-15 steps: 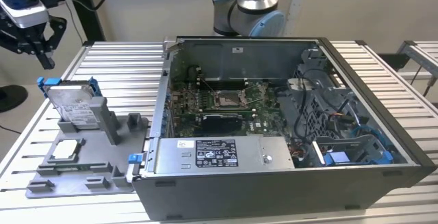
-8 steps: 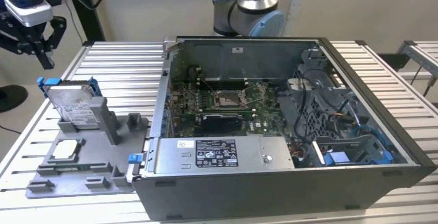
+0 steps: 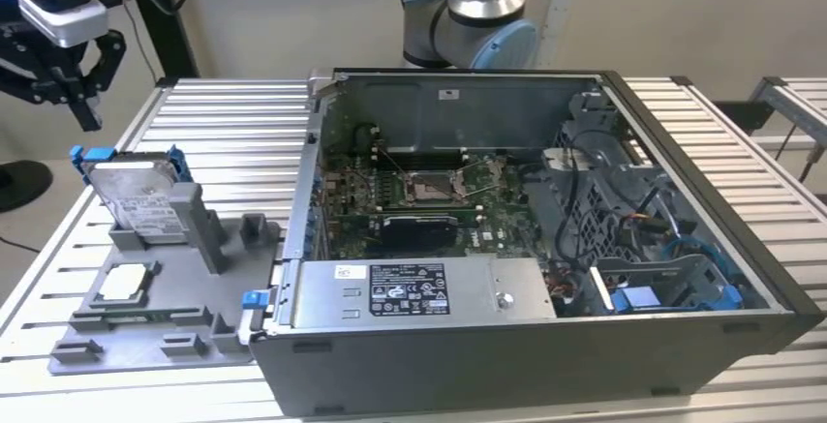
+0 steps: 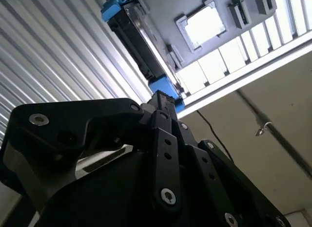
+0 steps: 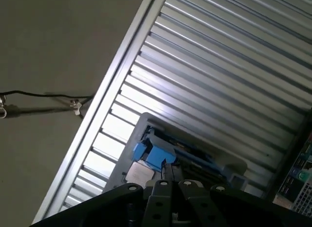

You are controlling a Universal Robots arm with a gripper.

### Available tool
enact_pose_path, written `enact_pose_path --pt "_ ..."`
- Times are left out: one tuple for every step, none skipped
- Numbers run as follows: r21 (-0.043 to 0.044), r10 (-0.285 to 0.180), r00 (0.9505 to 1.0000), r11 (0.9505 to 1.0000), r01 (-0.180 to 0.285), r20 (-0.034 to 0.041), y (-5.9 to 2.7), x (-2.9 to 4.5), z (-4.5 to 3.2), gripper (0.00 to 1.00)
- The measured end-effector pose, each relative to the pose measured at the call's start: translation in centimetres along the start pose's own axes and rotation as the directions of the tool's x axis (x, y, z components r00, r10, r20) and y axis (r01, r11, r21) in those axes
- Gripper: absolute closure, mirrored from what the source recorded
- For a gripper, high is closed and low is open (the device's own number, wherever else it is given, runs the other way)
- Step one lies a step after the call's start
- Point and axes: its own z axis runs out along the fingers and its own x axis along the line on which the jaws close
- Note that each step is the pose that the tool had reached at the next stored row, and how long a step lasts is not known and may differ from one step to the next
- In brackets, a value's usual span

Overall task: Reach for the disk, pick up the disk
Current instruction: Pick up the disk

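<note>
Slatted metal worktop [image 3: 232, 123]: disk [image 3: 136, 196] stands on edge in grey fixture [image 3: 194, 278] near edge at the exterior view's left, likely keeping top free for grasp. Gripper [image 3: 80, 108] hovers above, apart, jaws pressed together.

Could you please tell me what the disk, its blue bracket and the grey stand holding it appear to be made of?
The disk: likely metal, silver-grey with a dull sheen, under a white paper-like label. The blue bracket: probably plastic, uniformly coloured and matte. The grey stand: seemingly moulded or printed plastic, flat matte grey, no shine.
</note>
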Motion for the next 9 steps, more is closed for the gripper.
enact_pose_path --pt "0.0000 -0.012 0.9999 0.9999 0.012 -0.0005 0.00 0.00 0.00 1.00" --pt "0.0000 -0.024 0.9997 0.9997 0.024 -0.0010 0.00 0.00 0.00 1.00" --pt "0.0000 -0.036 0.9993 0.9993 0.036 -0.0014 0.00 0.00 0.00 1.00" --pt "0.0000 -0.048 0.9989 0.9989 0.048 -0.0019 0.00 0.00 0.00 1.00" --pt "-0.0001 -0.059 0.9982 0.9982 0.059 -0.0023 0.00 0.00 0.00 1.00" --pt "-0.0001 -0.071 0.9975 0.9975 0.071 -0.0027 0.00 0.00 0.00 1.00" --pt "-0.0002 -0.082 0.9966 0.9966 0.082 -0.0031 0.00 0.00 0.00 1.00" --pt "-0.0001 -0.094 0.9955 0.9955 0.094 -0.0036 0.00 0.00 0.00 1.00" --pt "-0.0001 -0.106 0.9944 0.9944 0.106 -0.0041 0.00 0.00 0.00 1.00"
